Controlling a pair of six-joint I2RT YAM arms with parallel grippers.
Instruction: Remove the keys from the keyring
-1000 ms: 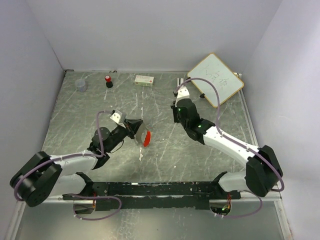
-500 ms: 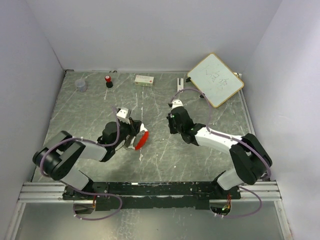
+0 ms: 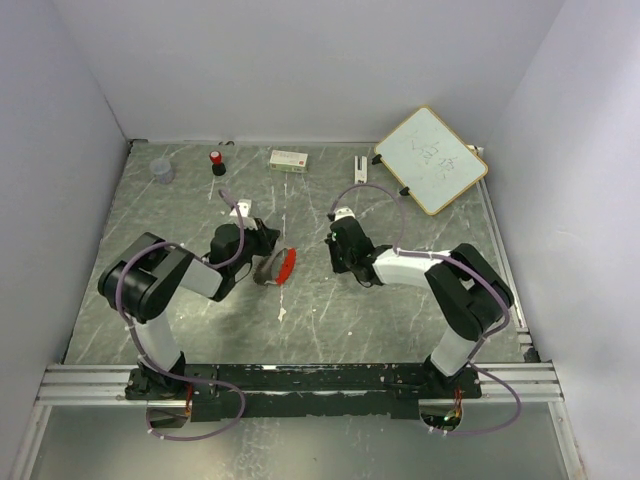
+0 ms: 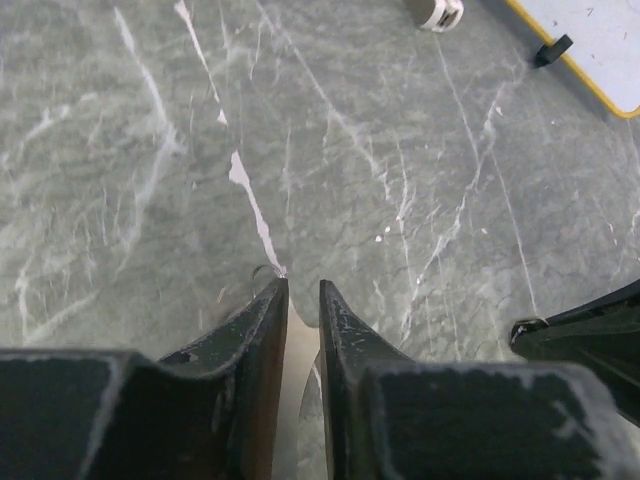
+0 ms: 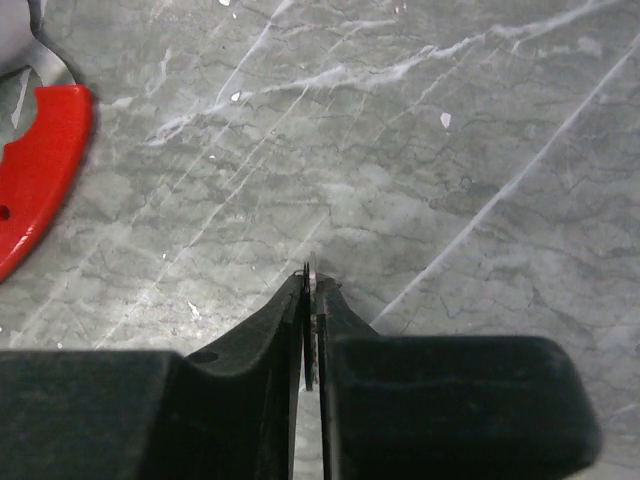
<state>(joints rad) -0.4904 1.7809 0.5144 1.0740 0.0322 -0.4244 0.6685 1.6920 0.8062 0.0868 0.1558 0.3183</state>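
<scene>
My left gripper (image 3: 262,252) lies low on the table. Its jaws stand a narrow slot apart above a pale metal piece, and a thin wire keyring (image 4: 262,270) shows at the left fingertip. A red curved tag (image 3: 286,268) with grey metal beside it lies just past its tips, and it also shows in the right wrist view (image 5: 40,165). My right gripper (image 3: 340,258) faces it from the right, a short gap away. In the right wrist view this gripper (image 5: 313,280) is shut on a thin silver key (image 5: 314,266) seen edge on. The rest of the keys are hidden.
A whiteboard (image 3: 432,158) leans at the back right. A small box (image 3: 289,158), a red-capped black bottle (image 3: 216,162), a clear cup (image 3: 161,170) and a small white piece (image 3: 360,165) stand along the back wall. White walls enclose the table.
Both grippers have drawn toward the table's middle and come closer together. The left gripper has lowered the red tag to the table; the right gripper has moved left.
</scene>
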